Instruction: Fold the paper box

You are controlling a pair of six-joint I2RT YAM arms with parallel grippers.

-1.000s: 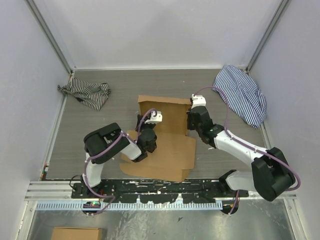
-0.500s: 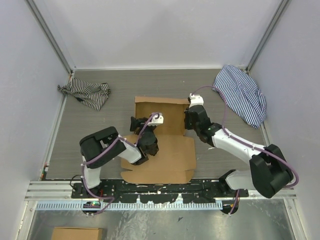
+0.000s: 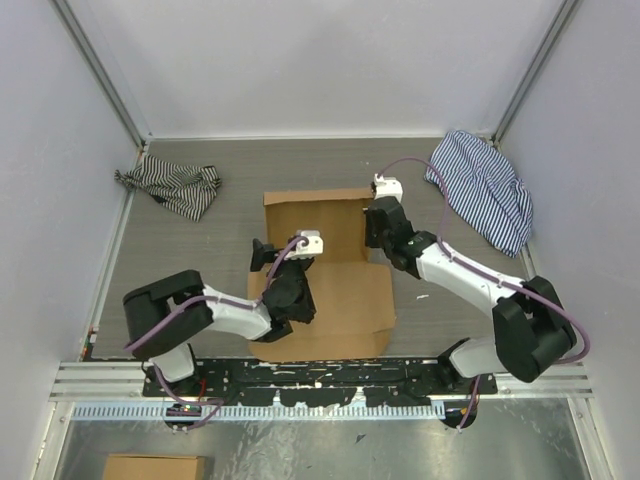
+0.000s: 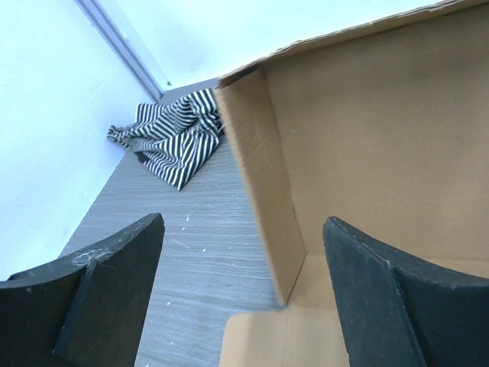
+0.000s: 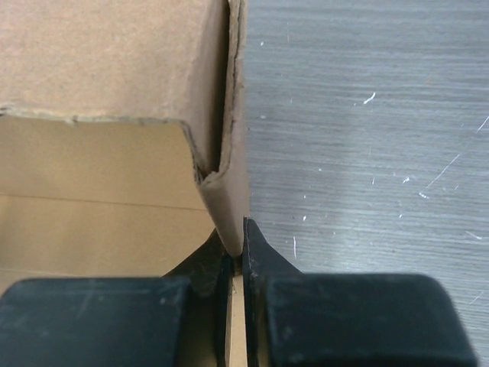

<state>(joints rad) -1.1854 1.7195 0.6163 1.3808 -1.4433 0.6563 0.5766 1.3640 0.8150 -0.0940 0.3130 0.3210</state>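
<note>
Top view: the paper box lies mid-surface, its far panel raised.
Left wrist: the left claw gapes, grasping nothing.
Right wrist: the right claw is clenched on the box's right wall. With only 1 grip, the panel could flop flat.

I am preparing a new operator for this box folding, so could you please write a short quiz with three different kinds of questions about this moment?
1. True or false: the left gripper is open and holds nothing.
2. What does the right gripper pinch? A) the right edge of the paper box's raised panel; B) its flat near flap; C) nothing.
3. Fill in: the black-and-white striped cloth lies in the far ___ corner of the table.
Key: 1 true; 2 A; 3 left.
</note>
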